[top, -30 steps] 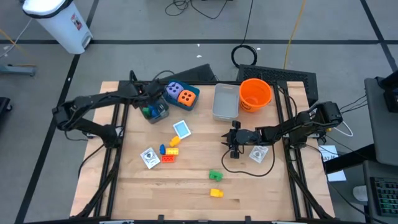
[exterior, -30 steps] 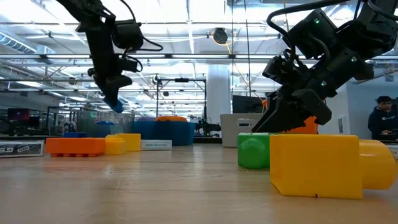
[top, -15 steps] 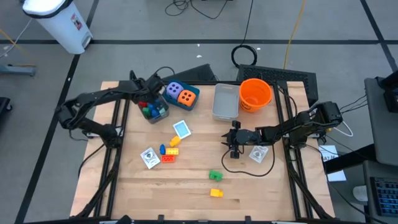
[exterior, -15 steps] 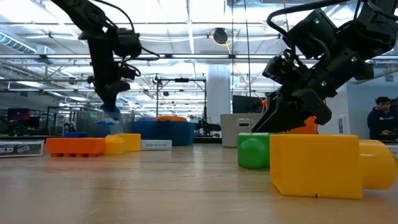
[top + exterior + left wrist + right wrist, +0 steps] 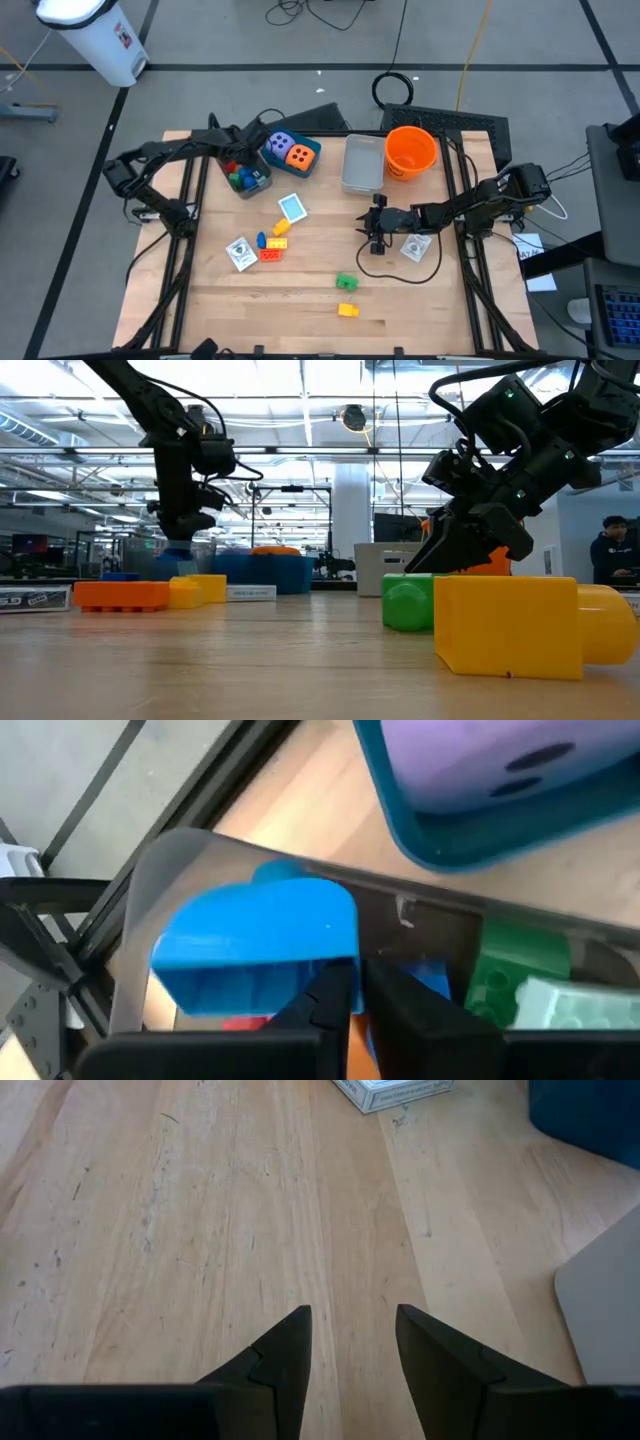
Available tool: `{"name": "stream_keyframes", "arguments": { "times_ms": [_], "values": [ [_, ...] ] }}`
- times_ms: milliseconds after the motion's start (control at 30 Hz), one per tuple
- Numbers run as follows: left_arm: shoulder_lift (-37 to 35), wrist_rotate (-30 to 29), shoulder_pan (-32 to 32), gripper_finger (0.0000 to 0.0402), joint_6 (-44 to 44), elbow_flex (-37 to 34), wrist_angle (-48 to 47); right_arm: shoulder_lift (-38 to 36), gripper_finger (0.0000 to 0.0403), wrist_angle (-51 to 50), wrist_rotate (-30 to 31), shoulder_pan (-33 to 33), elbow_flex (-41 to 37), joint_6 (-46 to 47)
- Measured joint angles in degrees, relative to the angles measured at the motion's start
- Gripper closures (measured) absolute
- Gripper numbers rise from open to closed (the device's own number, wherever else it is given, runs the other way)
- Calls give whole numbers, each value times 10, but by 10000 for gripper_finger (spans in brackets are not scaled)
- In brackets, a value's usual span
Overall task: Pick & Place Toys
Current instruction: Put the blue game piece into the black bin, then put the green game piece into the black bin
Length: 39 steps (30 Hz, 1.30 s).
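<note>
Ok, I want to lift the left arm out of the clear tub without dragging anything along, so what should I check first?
1. Left gripper is down over the clear tub: ok.
2. Blue brick is within the tub's walls: ok.
3. Blue brick is let go and resting: cannot tell.
4. Teal box with the dice stands beside the tub, off the arm's path: ok.
5. Right gripper is open, empty, and far off over bare wood: ok.

overhead, tabletop-level, two close wrist views
</note>
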Motion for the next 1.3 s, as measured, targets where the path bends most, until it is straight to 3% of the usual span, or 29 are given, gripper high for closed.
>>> {"name": "stream_keyframes", "arguments": {
  "times_ms": [167,400,733,867,1100,1300],
  "values": [
    [0,30,11,331,-1,0,1,0,264,0,0,0,0,0],
    [-12,29,12,315,11,5,-2,0,264,0,0,0,0,0],
    [-58,30,-5,314,-1,97,-100,0,264,0,0,0,0,0],
    [-79,31,-27,314,-23,137,-140,0,264,0,0,0,0,7],
    [-98,59,-97,314,-46,141,-110,0,264,0,0,0,0,21],
    [-88,112,-185,314,-47,116,-10,0,264,0,0,0,0,33]
  ]
}}
